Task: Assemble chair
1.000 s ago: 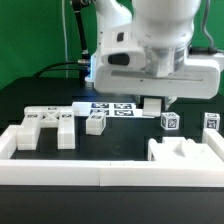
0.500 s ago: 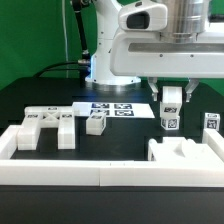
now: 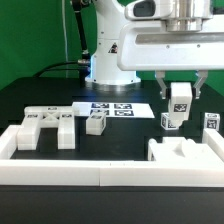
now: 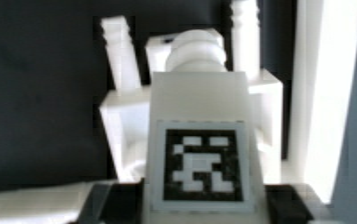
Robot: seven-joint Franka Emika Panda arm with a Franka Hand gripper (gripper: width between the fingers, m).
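One tagged white chair block (image 3: pixel 180 101) is clamped between the gripper's (image 3: pixel 180 90) fingers. It is held clear of the black table (image 3: pixel 120 140), above a smaller tagged block (image 3: pixel 171 122) at the exterior view's right. In the wrist view the held block's tag faces the camera. An end block (image 3: pixel 211 122) stands further right. Toward the left, an H-shaped slotted piece (image 3: pixel 45 122) and a small cube (image 3: pixel 96 123) lie near the marker board (image 3: pixel 115 108). A large notched piece (image 3: pixel 185 152) sits by the white border rail (image 3: pixel 80 172).
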